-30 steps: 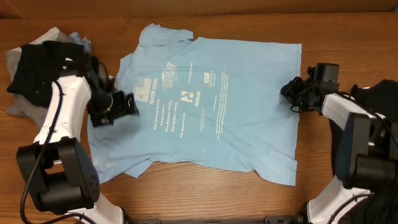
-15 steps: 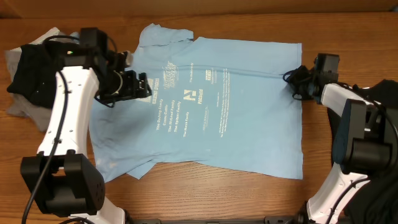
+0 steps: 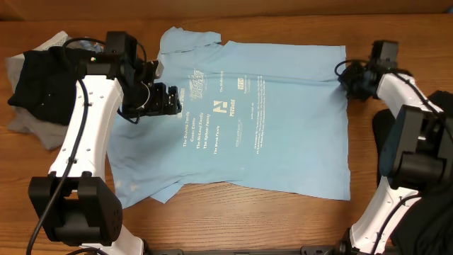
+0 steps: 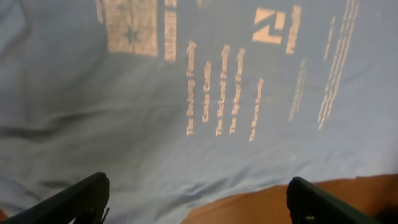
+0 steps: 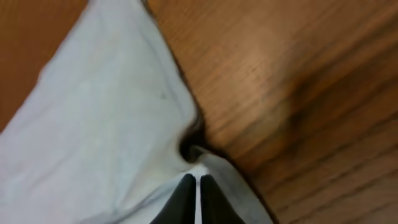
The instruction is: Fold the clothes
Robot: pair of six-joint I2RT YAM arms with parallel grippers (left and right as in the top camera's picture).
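Far left: a heap of black and grey garments [image 3: 32, 85] is sitting bunched at the edge of the worktop [image 3: 233, 219], partly under the left arm.

Left pincer [image 3: 173, 101] is hanging over the left part of the light blue T-shirt [image 3: 283, 134], above the start of the white print. Its jaws are standing wide and holding nothing. In the left wrist view the two dark fingers [image 4: 81, 199] are showing at the bottom corners, well apart, with printed cloth [image 4: 186, 62] spreading between them and a strip of bare wood [image 4: 261, 205] beyond the shirt's edge. The tips are well clear of the cloth.

Centre: the T-shirt is lying spread across the middle of the worktop, small white print facing up. The neck and sleeves are pointing left and the hem right. The near left sleeve is lying rumpled; the body is mostly flat, with a faint crease running in from the right edge.

Right: right pincer [image 3: 345, 76] is sitting at the shirt's right edge, just below the far corner. The right wrist view is showing its jaws [image 5: 198, 186] closed narrow, pinching a fold of pale cloth [image 5: 93, 124], with wood grain [image 5: 298, 93] just beside it.
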